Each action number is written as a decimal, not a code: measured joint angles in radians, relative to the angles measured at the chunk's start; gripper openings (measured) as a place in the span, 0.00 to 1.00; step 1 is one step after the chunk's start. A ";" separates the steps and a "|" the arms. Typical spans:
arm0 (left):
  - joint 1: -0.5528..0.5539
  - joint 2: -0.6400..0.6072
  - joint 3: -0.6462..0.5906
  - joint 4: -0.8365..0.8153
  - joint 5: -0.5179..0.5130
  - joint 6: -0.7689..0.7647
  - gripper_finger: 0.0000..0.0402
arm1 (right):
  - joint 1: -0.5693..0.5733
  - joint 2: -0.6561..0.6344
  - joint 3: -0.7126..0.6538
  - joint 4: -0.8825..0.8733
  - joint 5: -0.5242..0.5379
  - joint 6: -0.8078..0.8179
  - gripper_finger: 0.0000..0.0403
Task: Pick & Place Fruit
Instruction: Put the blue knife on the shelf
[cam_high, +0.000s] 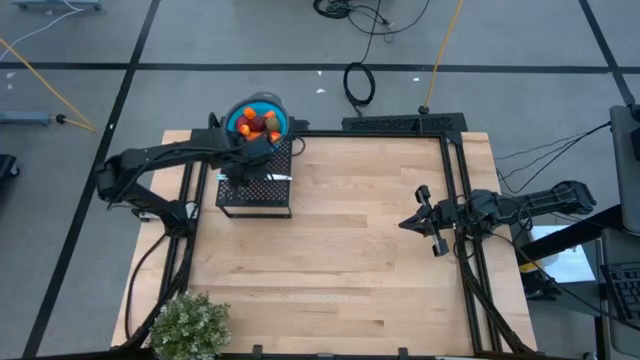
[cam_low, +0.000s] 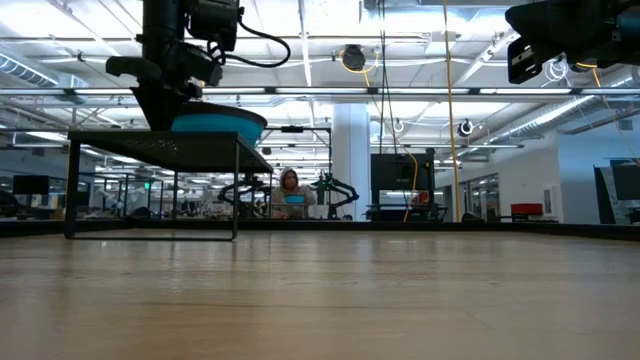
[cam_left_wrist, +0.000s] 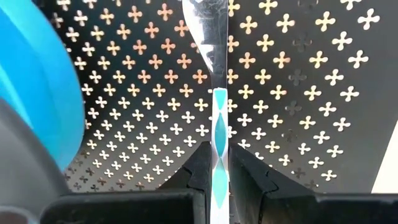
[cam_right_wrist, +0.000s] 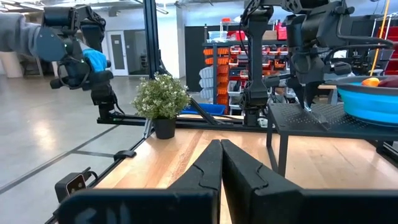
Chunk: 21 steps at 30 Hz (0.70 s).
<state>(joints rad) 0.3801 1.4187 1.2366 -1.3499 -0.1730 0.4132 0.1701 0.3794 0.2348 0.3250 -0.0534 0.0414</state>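
Between my left fingers (cam_left_wrist: 186, 180), nearest of all in my left wrist view, runs the slim knife (cam_left_wrist: 219, 155): its blue-and-white patterned handle is pinched between the two dark pads, and its shiny blade reaches out over the perforated metal beyond.

Largest of everything is the wooden table (cam_high: 350, 260), its planks running across under both of my arms. On its far left part stands the black perforated rack (cam_high: 255, 192), a low stand on thin legs with a top punched with clover-shaped holes. My left gripper (cam_high: 252, 168) hangs just over that top, clamped on the knife, whose blade shows as a pale glint on the rack's right side. My right gripper (cam_high: 412, 222) waits well apart, above the table's right side, fingers pressed together with nothing between them; my right wrist view shows them meeting tip to tip.

At the table's near left corner sits the bushy green plant (cam_high: 190, 325) in its dark pot. The blue bowl (cam_high: 257, 118) rests on the far end of the rack, just beyond my left gripper. The fruit (cam_high: 259, 124) lies heaped inside that bowl, a cluster of orange, red and olive-brown pieces; I cannot count them. Far behind the table, a person (cam_low: 290, 192) sits in the room
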 joint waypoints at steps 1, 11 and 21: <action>0.000 0.005 0.000 -0.001 0.001 0.001 0.10 | 0.000 0.000 0.000 0.000 0.000 0.000 0.00; 0.001 0.044 0.001 0.001 0.002 0.004 0.10 | 0.000 0.000 0.000 0.000 0.000 0.000 0.00; 0.012 0.044 0.002 0.002 0.016 0.012 0.10 | 0.000 0.000 0.000 0.000 0.000 0.000 0.00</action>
<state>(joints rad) 0.3923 1.4628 1.2381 -1.3479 -0.1566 0.4252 0.1703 0.3796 0.2348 0.3250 -0.0534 0.0410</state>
